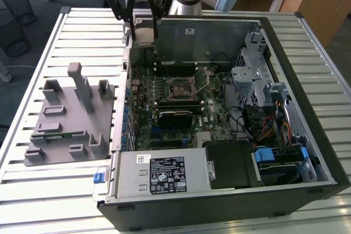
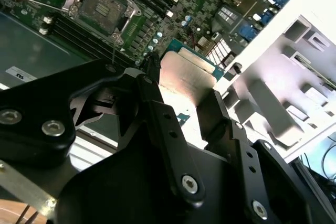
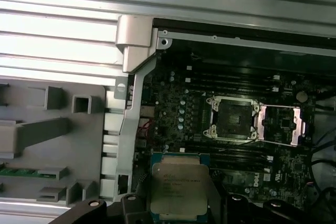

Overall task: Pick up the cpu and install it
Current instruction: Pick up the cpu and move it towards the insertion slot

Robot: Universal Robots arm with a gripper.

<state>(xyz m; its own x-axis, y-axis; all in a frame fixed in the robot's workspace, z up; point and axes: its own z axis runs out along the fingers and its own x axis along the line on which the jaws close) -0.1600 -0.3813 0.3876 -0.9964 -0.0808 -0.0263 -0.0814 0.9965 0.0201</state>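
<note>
The cpu (image 3: 178,188), clamped flat in the gripper (image 1: 143,34), hangs over a corner of the computer case (image 1: 219,31), well apart from the open socket (image 1: 181,88), where a tilted or offset seating would likely bend contact pins.

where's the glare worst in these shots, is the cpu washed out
Second wrist view: the grey tray is blown out near white, and the cpu in the gripper shows a bright sheen on its metal top. First wrist view: the slatted table glares, the cpu does not. Exterior view: even light, the computer case darker inside.
</note>
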